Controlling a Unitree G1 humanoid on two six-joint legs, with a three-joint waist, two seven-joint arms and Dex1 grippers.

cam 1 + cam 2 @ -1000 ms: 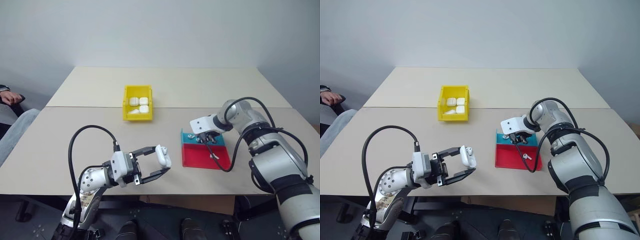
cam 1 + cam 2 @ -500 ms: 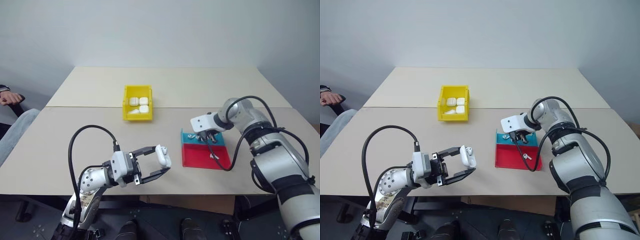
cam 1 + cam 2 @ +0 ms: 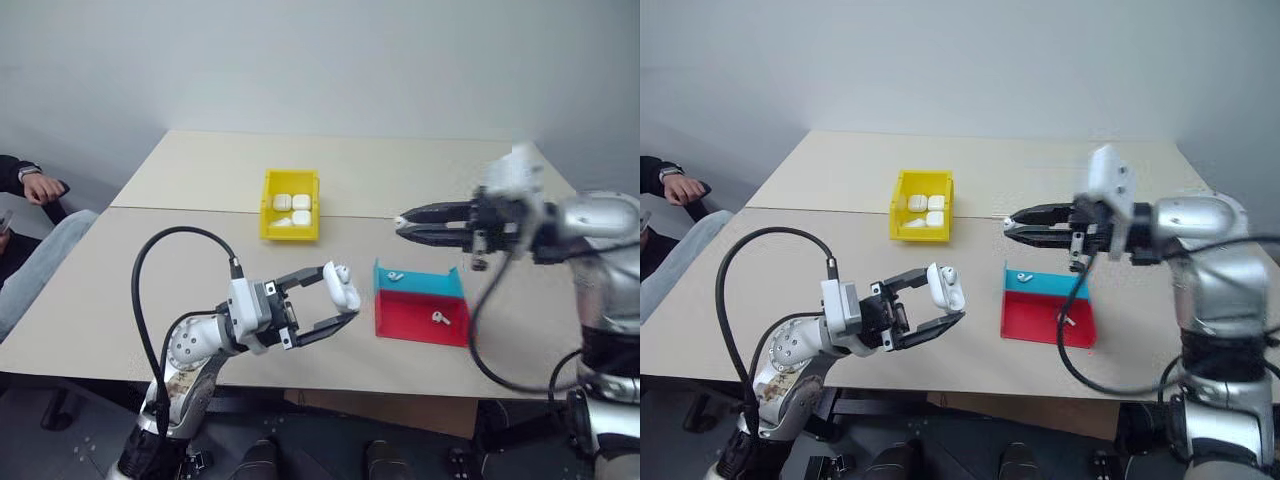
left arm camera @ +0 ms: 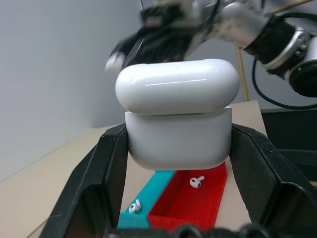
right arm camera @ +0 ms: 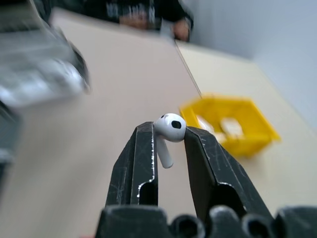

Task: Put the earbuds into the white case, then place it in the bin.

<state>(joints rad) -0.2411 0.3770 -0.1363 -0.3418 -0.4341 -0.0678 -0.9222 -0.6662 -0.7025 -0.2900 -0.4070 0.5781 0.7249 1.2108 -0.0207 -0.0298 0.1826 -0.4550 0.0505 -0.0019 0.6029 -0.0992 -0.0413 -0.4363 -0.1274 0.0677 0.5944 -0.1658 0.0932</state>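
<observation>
The beige table (image 3: 150, 260) carries the yellow bin (image 3: 291, 204), holding finished cases, and a red-and-teal tray (image 3: 420, 312) with two loose earbuds (image 3: 437, 318). The left gripper (image 3: 340, 300) clamps the white case (image 4: 178, 119), lid ajar. The right gripper (image 5: 168, 136) pinches one earbud (image 5: 168, 130) by its tip; a slight jolt could flick it out, or it could miss the narrow opening.
</observation>
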